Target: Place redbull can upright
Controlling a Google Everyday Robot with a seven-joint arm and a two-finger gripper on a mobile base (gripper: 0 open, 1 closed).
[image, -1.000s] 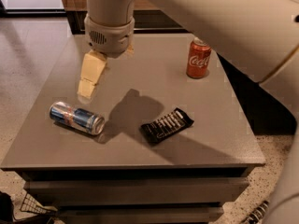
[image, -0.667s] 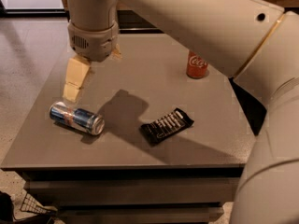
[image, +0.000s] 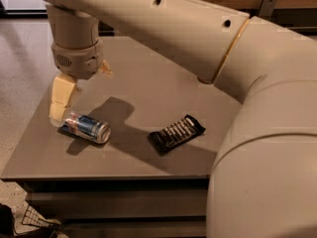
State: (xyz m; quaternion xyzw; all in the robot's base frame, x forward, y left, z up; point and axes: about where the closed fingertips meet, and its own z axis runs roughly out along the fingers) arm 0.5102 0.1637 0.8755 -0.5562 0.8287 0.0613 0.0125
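Note:
The redbull can (image: 87, 127) lies on its side near the front left of the grey table (image: 148, 83), with its silver end facing right. My gripper (image: 81, 95) hangs from the big cream arm just above and to the left of the can. Its jaws stand apart. The near finger (image: 60, 99) reaches down to the can's left end; I cannot tell if it touches. The far finger (image: 105, 69) shows only as a small tip behind the wrist. Nothing is held.
A black snack wrapper (image: 177, 133) lies right of the can. The arm's elbow and forearm (image: 237, 83) cover the table's right and back parts. The table's left and front edges are close to the can. A wire basket (image: 34, 218) sits on the floor below.
The gripper has moved left and down towards the can's left end. The arm has swung across the view and now hides the red can. The redbull can has not moved.

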